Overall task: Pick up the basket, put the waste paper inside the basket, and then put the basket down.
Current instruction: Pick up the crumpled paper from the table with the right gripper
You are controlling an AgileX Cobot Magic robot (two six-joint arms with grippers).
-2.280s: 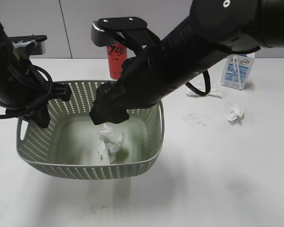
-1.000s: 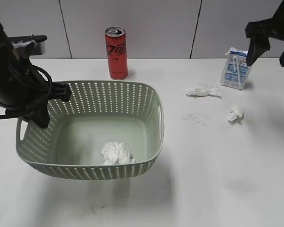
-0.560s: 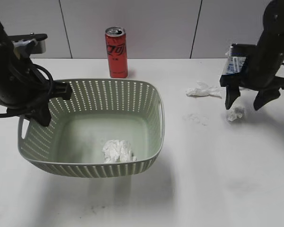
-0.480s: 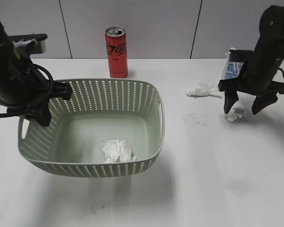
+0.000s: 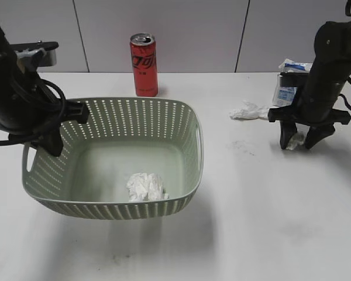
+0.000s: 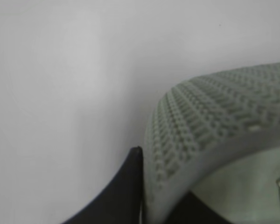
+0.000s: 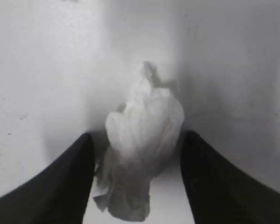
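The pale green basket (image 5: 181,117) hangs tilted at the left, held by its left rim in my left gripper (image 5: 44,140), which is shut on the perforated wall (image 6: 200,121). One white paper wad (image 5: 145,187) lies inside it. My right gripper (image 5: 299,137) is down on the table at the right, open, its fingers either side of a second wad (image 7: 142,140), small in the exterior view (image 5: 296,140). A third wad (image 5: 248,110) lies on the table left of it.
A red soda can (image 5: 144,57) stands behind the basket. A white-and-blue milk carton (image 5: 288,88) stands just behind my right arm. The white table (image 5: 251,222) ends at a grey panelled wall.
My right arm left the basket, where one wad now lies, swung to the far right and came down astride the small wad. The basket and left arm stayed put.
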